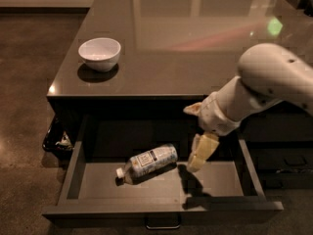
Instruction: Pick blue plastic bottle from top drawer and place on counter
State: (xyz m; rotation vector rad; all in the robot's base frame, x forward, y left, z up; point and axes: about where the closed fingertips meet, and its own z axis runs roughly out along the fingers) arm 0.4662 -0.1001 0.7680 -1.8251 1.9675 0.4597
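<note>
Only one camera view: the wide, shallow dark grey top drawer (72, 176) is pulled out. The small clear blue plastic bottle (149, 161) lies on its side in the drawer, left of middle. The cream two-finger gripper (191, 139) hangs in the drawer just right of it, spread open and empty.
</note>
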